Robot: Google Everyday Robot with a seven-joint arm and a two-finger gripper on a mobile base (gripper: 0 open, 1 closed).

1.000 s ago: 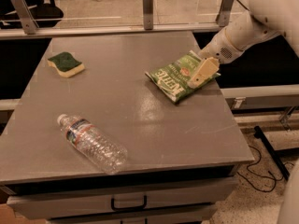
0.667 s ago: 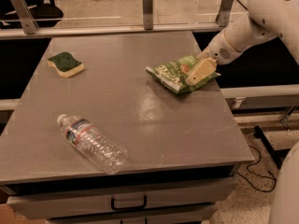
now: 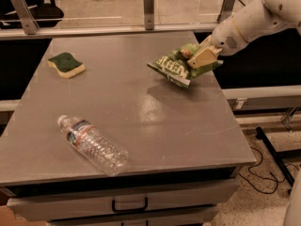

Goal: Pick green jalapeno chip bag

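Green bag (image 3: 175, 66) with white "Kettle" lettering, held above grey table (image 3: 141, 108), gripper (image 3: 199, 60) at its right end, jaws clamped on bag, sponge (image 3: 66, 64), bottle (image 3: 92, 144)

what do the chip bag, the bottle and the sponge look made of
The green jalapeno chip bag, held by the gripper above the far right of the table: probably thin plastic film, creased and crumpled. Water bottle: clear ribbed plastic, see-through with glints. Sponge: likely soft foam, yellow body under a matte green scrub layer.
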